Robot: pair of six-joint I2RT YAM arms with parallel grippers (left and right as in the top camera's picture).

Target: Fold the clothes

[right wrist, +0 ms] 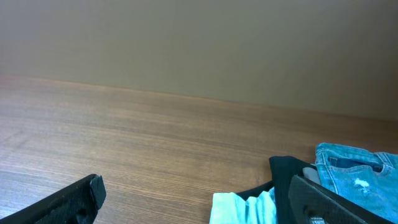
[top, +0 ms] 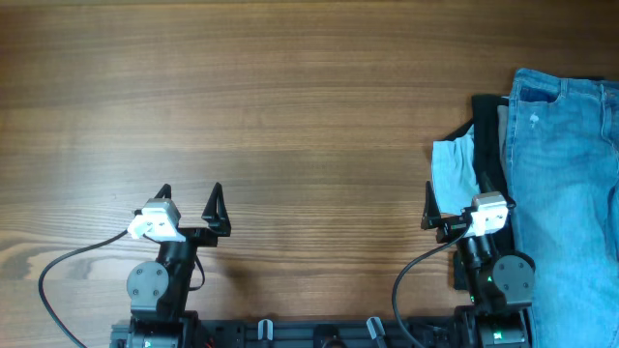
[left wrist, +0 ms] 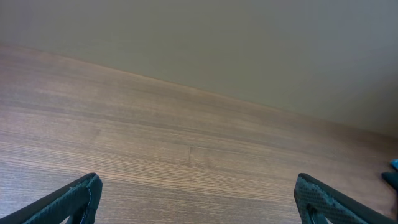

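The light-blue jeans point(top: 566, 184) lie on top of a clothes pile at the table's right edge, waist end at the far side. They also show at the right of the right wrist view point(right wrist: 357, 171). My right gripper point(top: 453, 206) is open and empty, beside the pile's left edge; its fingers frame the wrist view point(right wrist: 196, 199). My left gripper point(top: 190, 203) is open and empty over bare wood at the near left, far from the jeans; its fingers also show in the left wrist view point(left wrist: 196, 199).
Under the jeans lie a black garment point(top: 488, 145) and a pale aqua cloth point(top: 455, 169), both sticking out on the left; they also show in the right wrist view point(right wrist: 283, 171) point(right wrist: 242, 208). The wooden table point(top: 242, 97) stretches left and far.
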